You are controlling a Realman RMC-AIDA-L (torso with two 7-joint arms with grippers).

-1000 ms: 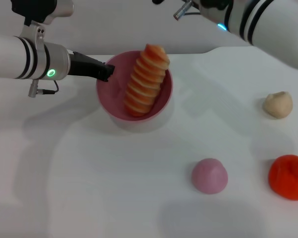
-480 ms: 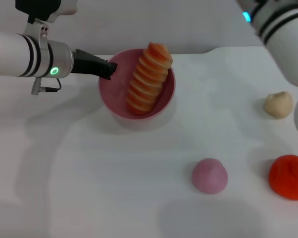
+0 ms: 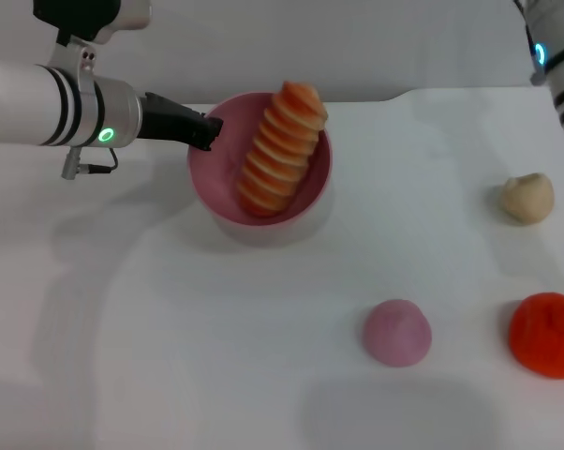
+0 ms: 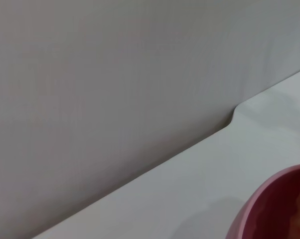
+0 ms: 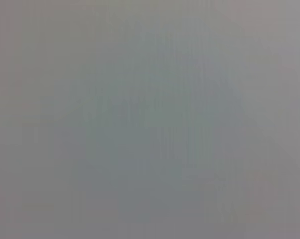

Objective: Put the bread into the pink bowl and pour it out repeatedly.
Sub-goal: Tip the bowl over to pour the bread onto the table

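Glossy round pink plastic bowl (image 3: 259, 178) near tabletop (image 3: 216, 328) far edge; ridged orange-and-cream striped toy loaf (image 3: 280, 148) leaning inside, top end above rim. Left pincer (image 3: 207, 131) clamped on bowl's left rim. Right arm at far-right corner, pincer unseen.

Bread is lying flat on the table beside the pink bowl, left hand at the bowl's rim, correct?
Not quite. The head view shows the bread inside the pink bowl, leaning on its far rim and sticking out above it. The left hand is indeed at the bowl's rim.
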